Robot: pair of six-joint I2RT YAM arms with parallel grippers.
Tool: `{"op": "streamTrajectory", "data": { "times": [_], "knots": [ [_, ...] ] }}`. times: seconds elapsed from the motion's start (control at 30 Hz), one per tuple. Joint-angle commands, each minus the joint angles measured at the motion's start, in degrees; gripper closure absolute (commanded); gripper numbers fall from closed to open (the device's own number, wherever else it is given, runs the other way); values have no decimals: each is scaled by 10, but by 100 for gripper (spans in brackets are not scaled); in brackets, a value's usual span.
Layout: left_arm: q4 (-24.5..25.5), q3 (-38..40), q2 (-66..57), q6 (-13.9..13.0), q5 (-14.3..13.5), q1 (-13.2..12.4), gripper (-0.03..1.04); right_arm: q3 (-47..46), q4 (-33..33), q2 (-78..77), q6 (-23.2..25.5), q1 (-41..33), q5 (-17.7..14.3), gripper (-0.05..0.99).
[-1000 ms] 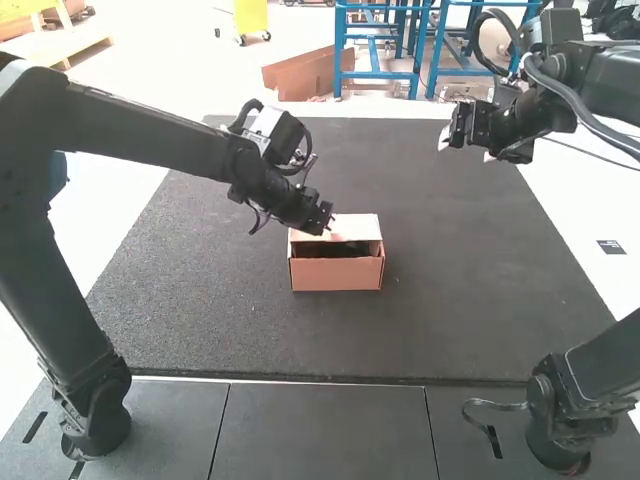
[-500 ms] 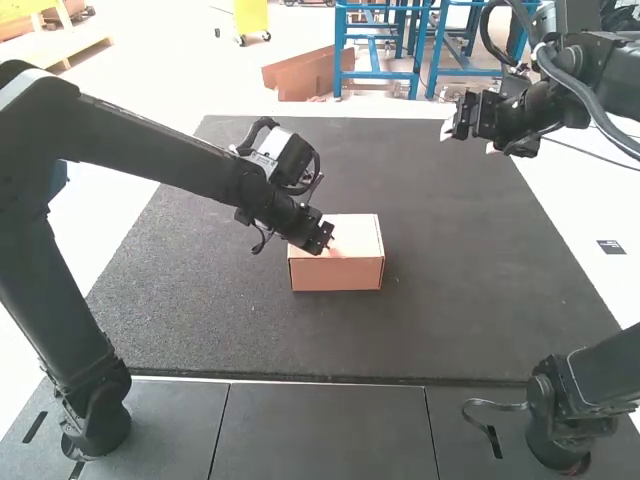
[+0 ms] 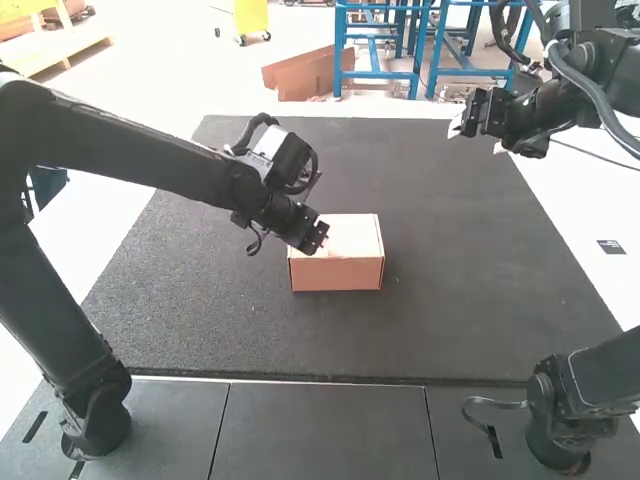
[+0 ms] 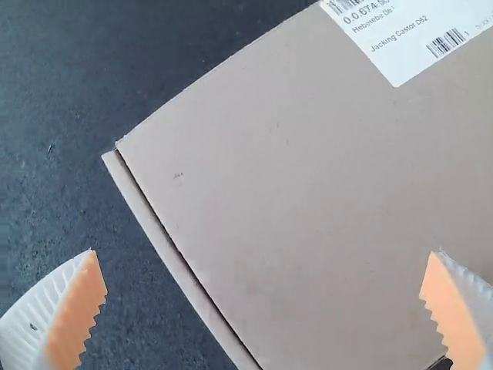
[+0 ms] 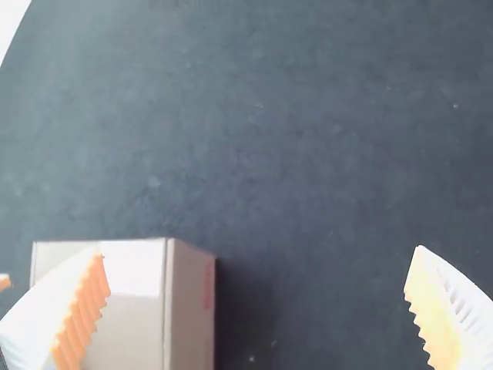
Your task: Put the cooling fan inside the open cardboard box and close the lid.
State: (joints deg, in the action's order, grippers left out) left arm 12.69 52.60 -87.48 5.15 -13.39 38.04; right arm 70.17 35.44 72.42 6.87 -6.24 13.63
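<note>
Here, in the high view, the left gripper (image 3: 318,238) hangs at the upper-left corner of the cardboard box (image 3: 340,265). The box sits near the middle of the black mat (image 3: 180,270) on the bench (image 3: 590,210), its lid (image 3: 352,232) lying flat and shut. Whether the gripper touches the lid cannot be told from here. The right gripper (image 3: 462,122) is well apart, at the upper right of the frame, over the mat's far edge.

In the left wrist view, the gripper's white ribbed fingers (image 4: 65,312) with orange pads stand spread wide at the lower corners, holding nothing. The brown lid lies between them, a white label (image 4: 416,31) at upper right.

In the right wrist view, that gripper's fingers (image 5: 439,308) are likewise parted wide and empty. The box shows at lower left, partly behind one finger.
</note>
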Motion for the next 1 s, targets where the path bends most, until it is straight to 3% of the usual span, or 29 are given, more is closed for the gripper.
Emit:
{"op": "streamTrajectory", "data": {
  "times": [0.0,0.17,0.2,0.33,0.43,0.53,0.63,0.77,0.9,0.97],
  "knots": [
    [-6,84,76,-7,17,-30,4,8,0,-16,2,6,11,6],
    [1,148,140,14,129,-77,4,-3,-7,-16,-23,7,9,6],
    [1,146,147,21,137,-84,4,-5,-12,-16,-29,7,9,6],
    [13,123,181,25,132,-107,4,-10,-20,-17,-62,9,4,4],
    [1,90,232,24,129,-116,4,-24,-66,-34,-66,10,2,3],
    [-65,36,294,21,127,-119,4,-64,-143,-64,-78,10,-4,3],
    [-136,-43,352,18,96,-120,5,-115,-192,-102,-87,6,-39,3],
    [-216,-155,433,17,64,-120,4,-197,-230,-157,-94,6,-48,3],
    [-246,-247,523,18,58,-120,4,-290,-263,-227,-98,6,-50,3],
    [-259,-290,565,17,44,-121,4,-340,-290,-265,-100,5,-67,3]
  ]
}}
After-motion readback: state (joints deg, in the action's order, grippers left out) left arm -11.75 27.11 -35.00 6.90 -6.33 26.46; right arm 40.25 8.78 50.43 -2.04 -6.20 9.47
